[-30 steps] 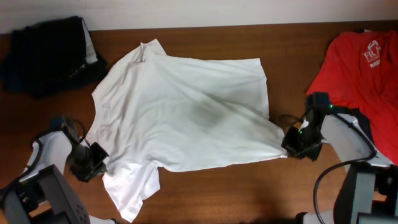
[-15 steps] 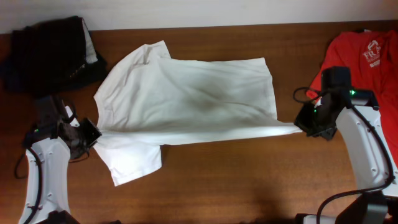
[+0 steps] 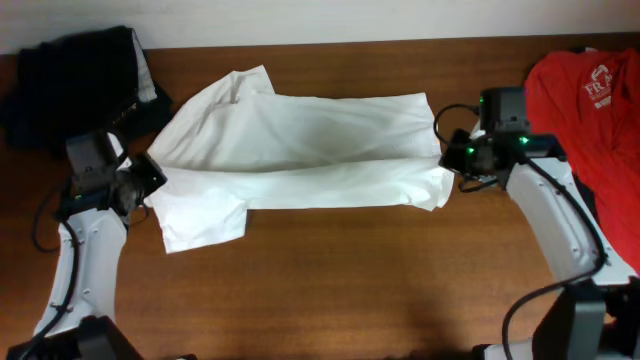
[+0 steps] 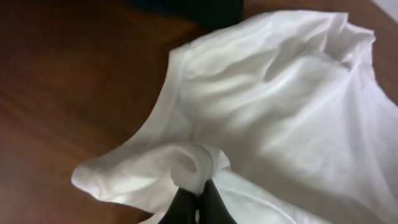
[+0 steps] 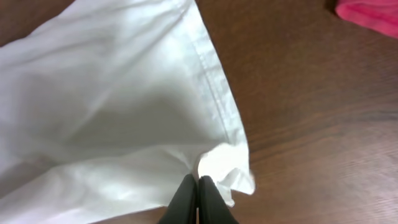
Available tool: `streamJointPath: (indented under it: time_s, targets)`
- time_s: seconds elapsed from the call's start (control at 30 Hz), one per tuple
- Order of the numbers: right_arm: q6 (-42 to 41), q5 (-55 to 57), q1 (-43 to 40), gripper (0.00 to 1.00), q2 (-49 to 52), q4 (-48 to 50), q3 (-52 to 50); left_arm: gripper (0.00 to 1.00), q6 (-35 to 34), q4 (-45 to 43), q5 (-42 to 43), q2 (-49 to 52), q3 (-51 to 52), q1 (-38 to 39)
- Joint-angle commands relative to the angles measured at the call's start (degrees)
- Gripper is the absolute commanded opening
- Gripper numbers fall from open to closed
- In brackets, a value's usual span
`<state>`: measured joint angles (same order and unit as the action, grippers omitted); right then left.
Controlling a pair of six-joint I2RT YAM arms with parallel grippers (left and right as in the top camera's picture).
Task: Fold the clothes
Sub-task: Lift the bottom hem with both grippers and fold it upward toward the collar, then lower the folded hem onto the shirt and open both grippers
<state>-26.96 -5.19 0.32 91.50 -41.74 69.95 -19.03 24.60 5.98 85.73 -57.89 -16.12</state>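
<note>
The white shirt [image 3: 300, 150] lies across the middle of the wooden table, its near half folded up over the far half, with a sleeve flap at the near left. My left gripper [image 3: 148, 178] is shut on the shirt's left edge [image 4: 199, 165], pinching a bunch of fabric. My right gripper [image 3: 447, 165] is shut on the shirt's right hem corner [image 5: 217, 163]. Both hold the cloth low over the table. The green label is hidden.
A heap of black and navy garments [image 3: 75, 85] lies at the far left corner. A red T-shirt with white print [image 3: 590, 110] lies at the far right, its edge in the right wrist view [image 5: 370, 15]. Bare wood [image 3: 330, 280] fills the near half.
Both grippers have carried the shirt's near edge away from me toward the far side, folding the near half over the far half. The shirt now lies narrower.
</note>
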Motion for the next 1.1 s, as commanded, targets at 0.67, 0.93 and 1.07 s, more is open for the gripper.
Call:
streamJointPath:
  time_s: [0.67, 0.93, 1.07]
  targets:
    - [1.62, 12.94, 0.81, 0.62, 10.14, 16.04, 1.09, 0.55, 0.72, -21.22, -5.6, 14.99, -0.76, 0.22]
    - [8.55, 4.0, 0.85, 0.91, 9.97, -7.19, 11.91, 0.98, 0.72, -6.75, -5.31, 6.38, -2.29, 0.22]
    - [8.55, -1.73, 2.12, 0.24, 10.25, -6.64, 7.85, 0.46, 4.28, 3.63, 0.68, 6.47, -2.27, 0.48]
